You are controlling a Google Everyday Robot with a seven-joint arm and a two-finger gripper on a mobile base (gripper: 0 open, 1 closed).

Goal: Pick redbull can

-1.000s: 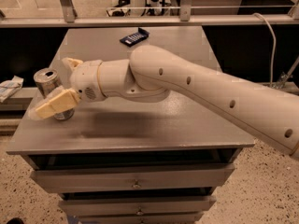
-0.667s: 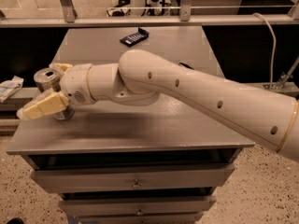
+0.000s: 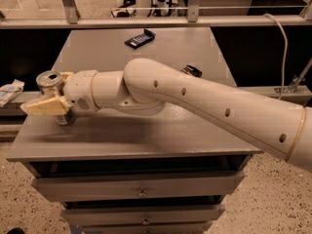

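The redbull can [image 3: 48,80] is a slim silver can with a pull-tab top. It stands upright near the left edge of the grey table [image 3: 146,135]. My gripper [image 3: 46,94] sits at the can, its cream parts on the near and far sides, and it hides most of the can's body. The can's base [image 3: 64,118] shows below it and seems to rest on the table. The thick white arm [image 3: 195,101] reaches in from the right across the table.
A flat dark blue packet [image 3: 140,38] lies at the table's back. Another dark packet [image 3: 192,71] peeks out behind the arm. A white crumpled item [image 3: 9,91] lies on a lower ledge at left. A rail [image 3: 156,21] runs behind, drawers [image 3: 141,191] below.
My gripper has moved slightly left and is still around the can. The can has stayed where it was.
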